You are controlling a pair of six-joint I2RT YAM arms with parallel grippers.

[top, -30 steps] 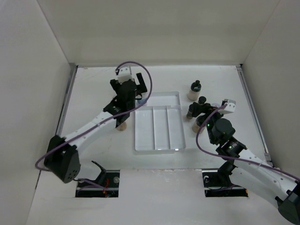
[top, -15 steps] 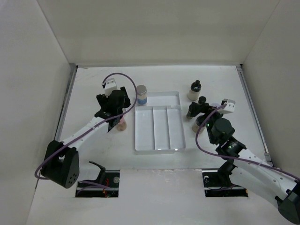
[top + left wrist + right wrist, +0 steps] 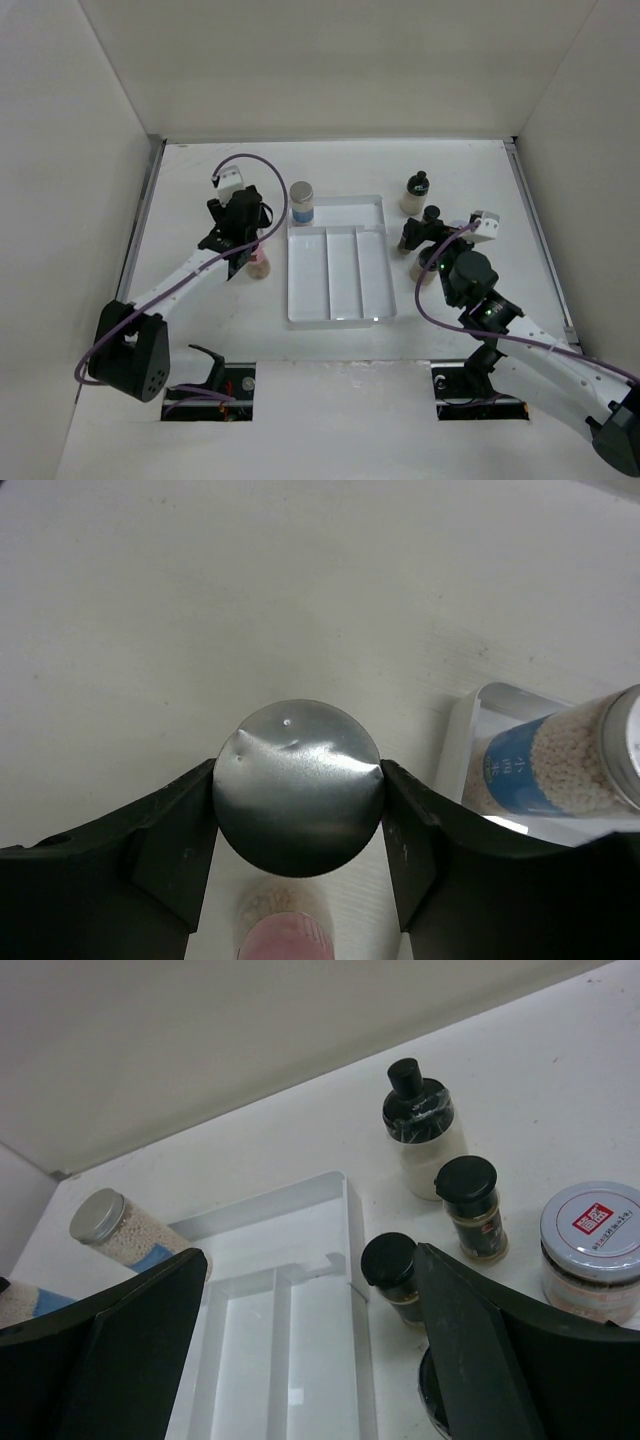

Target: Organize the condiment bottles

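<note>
The left gripper is pinching a silver-lidded cylinder — its round metal cap dented — while the right gripper, jaws spread wide, is hanging above glossy black-capped bottles.

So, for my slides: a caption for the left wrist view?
Left claw clasping a silver-lidded bottle from above; a blue-labelled bottle at right.

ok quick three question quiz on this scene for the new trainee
1. True or false: the right end effector holds a bottle.
2. What sits inside the left end effector? A) silver lid B) black cap C) nothing
3. What colour is the label on the bottle at the tray's far-left corner?
Key: 1 false; 2 A; 3 blue.
</note>
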